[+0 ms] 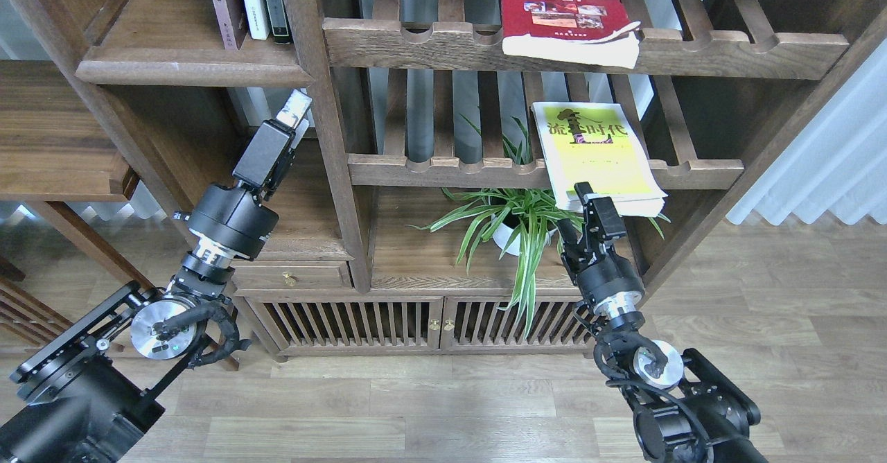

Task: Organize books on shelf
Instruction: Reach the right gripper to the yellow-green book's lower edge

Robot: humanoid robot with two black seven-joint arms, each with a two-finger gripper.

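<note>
Books: the yellow-green book (601, 156) lies flat on the lower slatted rack (485, 170), front edge overhanging the rail; its cover carries large dark Chinese characters, partly legible as 流…时代. The red book (563, 7) lies flat on the upper slatted rack (727, 50), white title lines too small to read. Three thin books (249, 2) stand upright at the front of the solid shelf (187, 71), top left.

Left arm (229, 217) rises from lower left, angled up and right beside the bookcase post (332, 137). Left gripper (294, 109) sits below that shelf; it is seen edge-on, so I cannot tell its opening, and nothing shows in it.

Right arm (610, 283) rises from lower right past the plant (509, 224). Right gripper (585, 203) has its jaws parted, upper finger (584, 190) overlapping the yellow-green book's front edge; contact cannot be confirmed.
</note>
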